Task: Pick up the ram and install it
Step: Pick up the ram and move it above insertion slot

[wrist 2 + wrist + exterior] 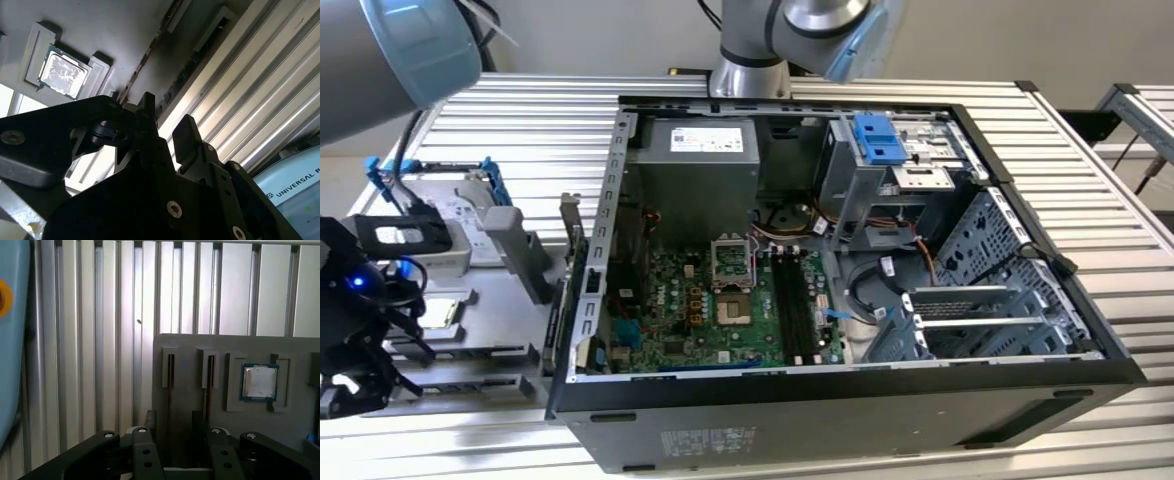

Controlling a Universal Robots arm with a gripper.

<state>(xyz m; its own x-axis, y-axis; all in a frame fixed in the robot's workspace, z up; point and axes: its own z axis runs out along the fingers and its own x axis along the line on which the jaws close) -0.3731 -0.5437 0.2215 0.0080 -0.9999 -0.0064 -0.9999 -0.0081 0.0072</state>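
Note:
My gripper [360, 375] hangs at the exterior view's left, over a grey parts tray [494, 330] beside the open computer case [854, 420]. It is open, and nothing sits between its two black fingers [150, 419] in either wrist view. Two narrow slots [170, 371] are cut into the tray [190, 347]. A thin dark strip stands edge-on in each; I cannot tell whether either strip is the ram. One slot runs into the gap of my gripper [173, 421]. The motherboard's long black slots [790, 292] lie inside the case.
A square silver processor [259, 382] rests in a tray pocket next to the slots. A blue-framed drive bracket [434, 190] lies behind the tray. The case holds a power supply [700, 160], a blue latch [881, 138] and loose cables. Everything sits on a ribbed metal table [90, 340].

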